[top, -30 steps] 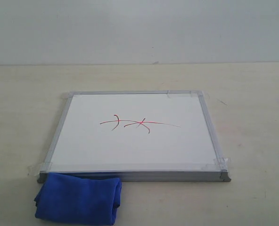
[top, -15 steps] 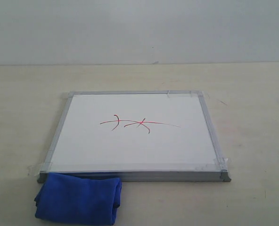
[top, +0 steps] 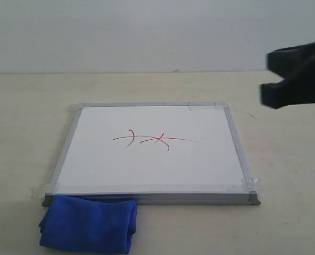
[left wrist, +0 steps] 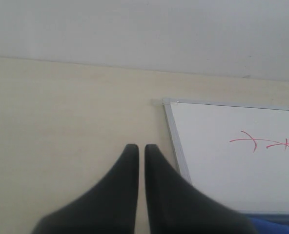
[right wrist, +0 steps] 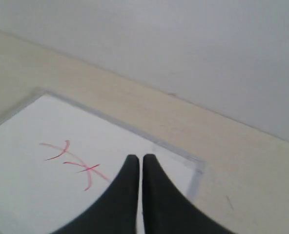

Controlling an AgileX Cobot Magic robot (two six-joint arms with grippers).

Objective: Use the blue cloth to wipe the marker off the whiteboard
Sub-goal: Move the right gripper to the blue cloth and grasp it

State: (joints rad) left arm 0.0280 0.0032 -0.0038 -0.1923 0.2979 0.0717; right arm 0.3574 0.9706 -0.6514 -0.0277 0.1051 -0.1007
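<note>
The whiteboard (top: pixel 147 172) lies flat on the table, silver frame taped at the corners. The marker (top: pixel 157 140) is a long wavy red line with short curved crossings near the board's middle. The blue cloth (top: pixel 88 223) sits folded on the table against the board's near left corner. My right gripper (top: pixel 266 77) hangs in the air past the board's far right corner, blurred. In the right wrist view that gripper (right wrist: pixel 136 157) is shut and empty above the whiteboard (right wrist: pixel 27 185), beside the marker (right wrist: pixel 71 158). My left gripper (left wrist: pixel 138 146) is shut and empty, over bare table left of the whiteboard (left wrist: pixel 222 175).
The beige table (top: pixel 30 106) runs back to a plain pale wall (top: pixel 147 32). A sliver of the blue cloth (left wrist: pixel 276 225) shows in the left wrist view. The left gripper is outside the exterior view.
My right gripper has come into the exterior view from the right edge, high above the table. The board, the strokes and the cloth have not moved.
</note>
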